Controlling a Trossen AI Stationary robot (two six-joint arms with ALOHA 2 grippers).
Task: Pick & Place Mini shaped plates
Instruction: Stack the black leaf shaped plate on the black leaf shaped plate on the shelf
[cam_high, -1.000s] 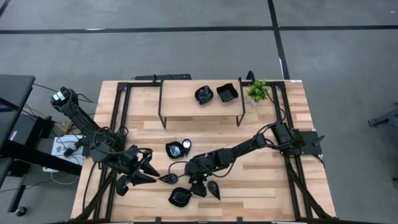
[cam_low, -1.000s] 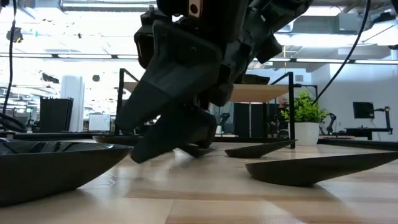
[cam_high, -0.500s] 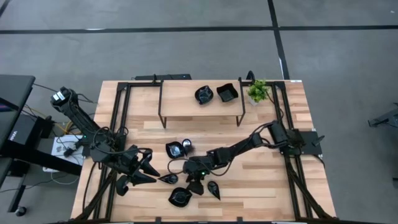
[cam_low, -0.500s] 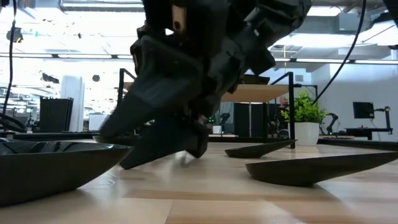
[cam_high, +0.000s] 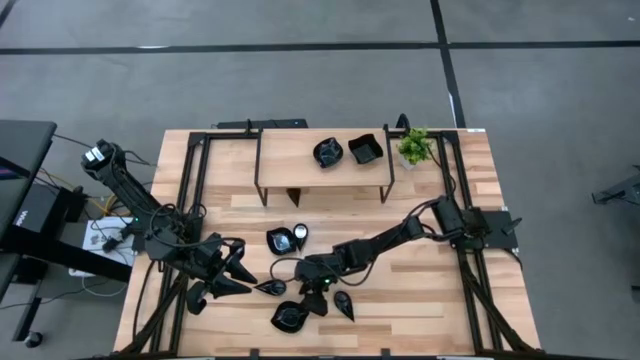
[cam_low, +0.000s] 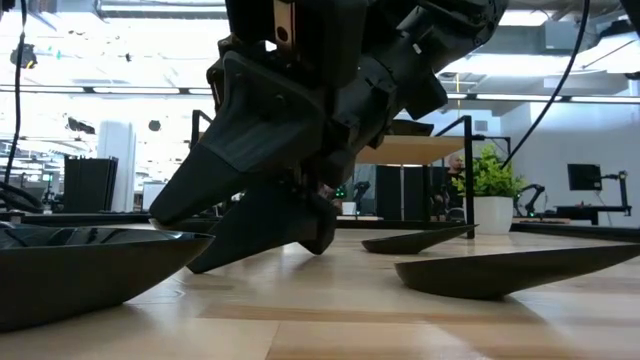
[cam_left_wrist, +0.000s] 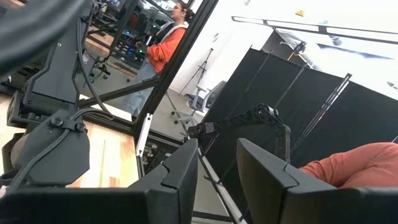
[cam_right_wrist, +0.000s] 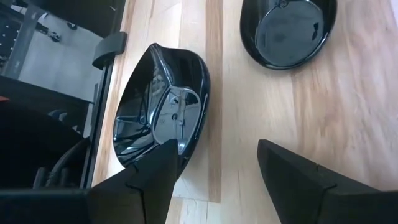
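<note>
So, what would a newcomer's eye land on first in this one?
The right pincer, open and low over the table's near middle, with a glossy black teardrop plate just ahead of one finger. More black mini plates lie scattered round it, and two sit on the raised shelf at the far side beside a small green plant. The left pincer waits at the near left corner.

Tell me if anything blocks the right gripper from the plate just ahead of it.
Nothing visible does. The right gripper stands open low over the table, and the leaf-shaped plate lies right before one finger, with bare wood between.
</note>
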